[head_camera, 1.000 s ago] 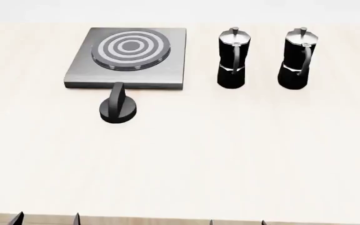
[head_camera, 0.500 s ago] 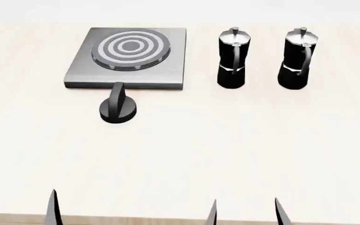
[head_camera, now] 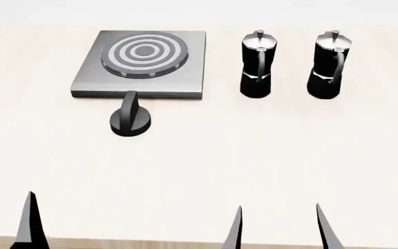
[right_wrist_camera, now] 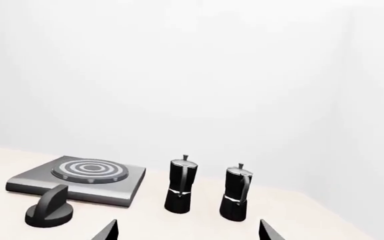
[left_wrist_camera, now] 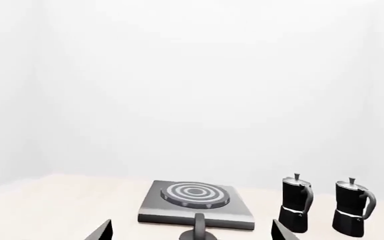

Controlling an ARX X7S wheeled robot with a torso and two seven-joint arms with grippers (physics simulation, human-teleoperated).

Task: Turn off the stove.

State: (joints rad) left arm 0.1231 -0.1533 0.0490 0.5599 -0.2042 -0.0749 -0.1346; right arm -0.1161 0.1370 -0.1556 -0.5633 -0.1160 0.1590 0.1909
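The stove (head_camera: 143,62) is a flat grey metal plate with a ringed burner at the table's far left. Its black ridged knob (head_camera: 130,120) stands just in front of the plate, handle pointing toward the plate. The stove (left_wrist_camera: 195,202) and knob (left_wrist_camera: 199,227) also appear in the left wrist view, the knob lying ahead between the spread fingers of my left gripper (left_wrist_camera: 190,235). In the head view only one left finger (head_camera: 29,225) rises at the near edge. My right gripper (head_camera: 280,231) is open and empty near the front edge, far short of the knob (right_wrist_camera: 49,210).
Two black-and-silver moka pots (head_camera: 258,65) (head_camera: 330,65) stand upright right of the stove at the back. The pale wooden table (head_camera: 206,171) stretches between the grippers and the objects; its front edge runs just below the fingertips.
Both grippers have risen from the near edge further into the head view. The left gripper now shows a single finger there. Stove, knob and pots have not moved.
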